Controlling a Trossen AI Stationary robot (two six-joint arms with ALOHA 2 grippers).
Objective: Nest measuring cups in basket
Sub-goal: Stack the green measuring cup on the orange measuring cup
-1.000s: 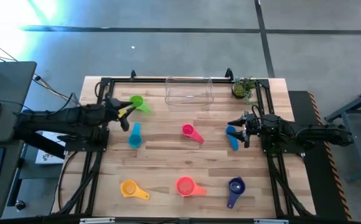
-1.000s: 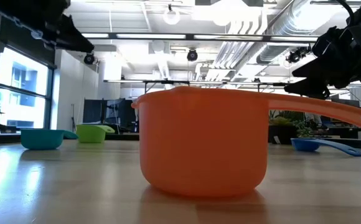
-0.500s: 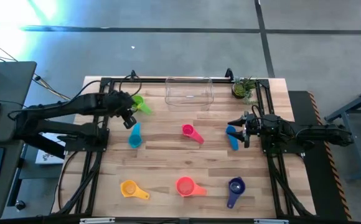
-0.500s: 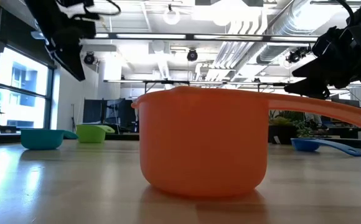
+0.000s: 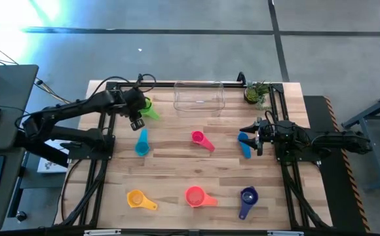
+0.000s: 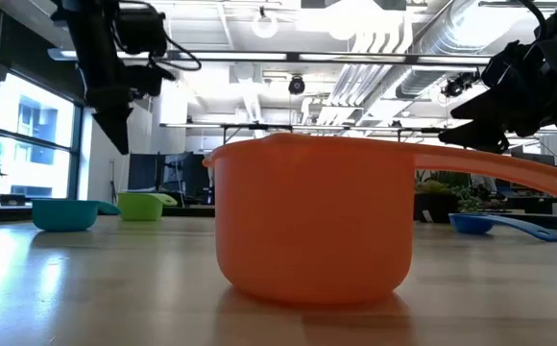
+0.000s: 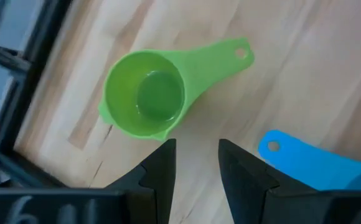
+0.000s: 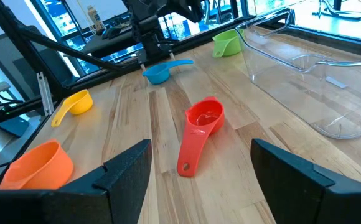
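Note:
The green cup [image 5: 148, 109] stands upright on the table at the far left, its handle [image 7: 221, 53] lying flat. My left gripper [image 5: 136, 118] hangs above the table just on the cup's near-left side, fingers pointing down, open by a narrow gap and empty [image 7: 196, 158]. The teal cup [image 5: 141, 142] lies nearer, its handle end showing in the left wrist view [image 7: 292, 155]. The clear basket [image 5: 198, 96] stands at the far edge. My right gripper [image 5: 255, 136] is wide open and empty [image 8: 200, 149] next to the blue cup [image 5: 244, 145].
A pink cup [image 5: 202, 139] lies mid-table. Yellow [image 5: 139, 199], orange-red [image 5: 196, 196] and purple [image 5: 246, 200] cups stand along the near edge. A small potted plant [image 5: 255, 92] is at the far right corner. Black frame rails [image 5: 101, 151] run along both table sides.
My left arm has lowered its gripper and shifted it slightly toward the table's far side. Its gripper has tipped from lying level to pointing down and now hangs beside the green cup. No cup has moved.

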